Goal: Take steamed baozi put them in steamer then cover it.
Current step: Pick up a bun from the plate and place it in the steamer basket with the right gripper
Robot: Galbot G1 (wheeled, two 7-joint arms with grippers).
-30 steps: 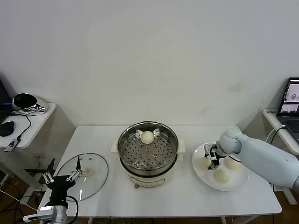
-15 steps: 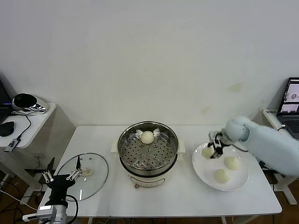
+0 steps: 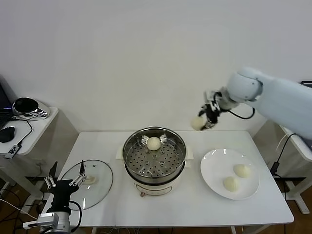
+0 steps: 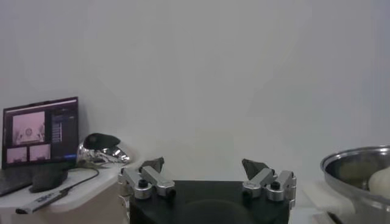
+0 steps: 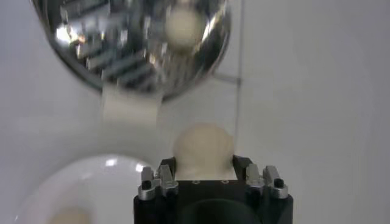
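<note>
My right gripper (image 3: 204, 122) is up in the air above the table's far edge, between the steamer (image 3: 154, 159) and the white plate (image 3: 214, 176), and its fingers are clamped on one steamed baozi (image 3: 198, 123). From my right wrist that bun (image 5: 203, 146) sits snug between the two fingers, with the steamer (image 5: 131, 45) below and ahead of it.

The steamer stands at the middle of the table (image 3: 195, 209), uncovered, and one baozi (image 3: 154, 143) already rests on its perforated tray at the far side. Two more baozi lie on the plate near the table's right edge, one (image 3: 242, 170) toward the far side of the plate and one (image 3: 231, 184) closer to the front, apart from each other.

The glass cover (image 3: 97, 187) lies flat near the table's front left corner, its white handle (image 3: 90, 179) up. My left gripper (image 3: 63, 184) waits at that front left corner, just beside the cover's rim, with its fingers spread wide and nothing between them; my left wrist shows the same gripper (image 4: 207, 170) empty.
</note>
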